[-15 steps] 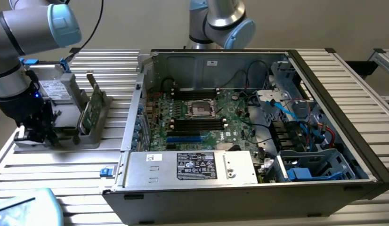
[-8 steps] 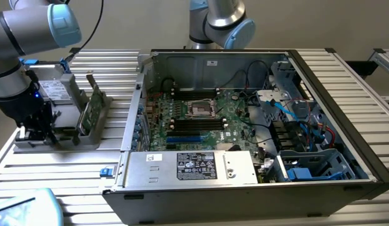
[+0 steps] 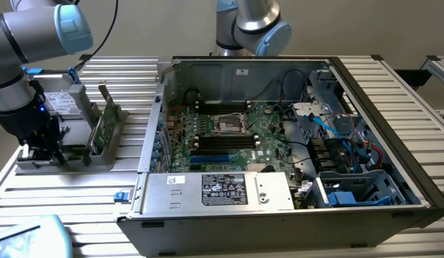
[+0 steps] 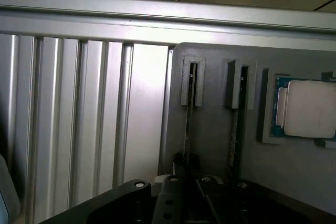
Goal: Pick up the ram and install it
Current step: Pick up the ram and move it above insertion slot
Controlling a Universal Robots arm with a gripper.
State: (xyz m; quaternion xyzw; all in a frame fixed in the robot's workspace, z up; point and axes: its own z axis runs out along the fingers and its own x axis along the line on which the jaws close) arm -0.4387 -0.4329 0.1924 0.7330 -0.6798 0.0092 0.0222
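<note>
Far on the exterior view's left, the arm [image 3: 21, 70] bends down over the grey holder [image 3: 100, 157]. The claw reaches down into the holder, so from out here the fingertips and whatever sits between them are hidden.

Over to the wrist camera. The ram [image 4: 188, 124] stands on edge in a slot of the holder. It shows as just a thin dark line, its chips impossible to read and its near end swallowed in shadow. The claw is drawn in narrow, with a finger [image 4: 169, 190] on either side of that stick, pinched onto it. The ram sits in its slot, not lifted. A second stick [image 4: 236, 129] stands edge-on in the neighbouring slot. Beyond it lies a silver processor [image 4: 311, 109], cut off at the frame edge.

Back outside, moving right, a green board [image 3: 104, 121] stands upright in the holder. Next comes the open computer case [image 3: 207, 72], with the motherboard [image 3: 240, 131] exposed and its black memory slots [image 3: 226, 141] visible. Cables crowd the case's far right. Another arm [image 3: 251, 24] is cropped at the top.
</note>
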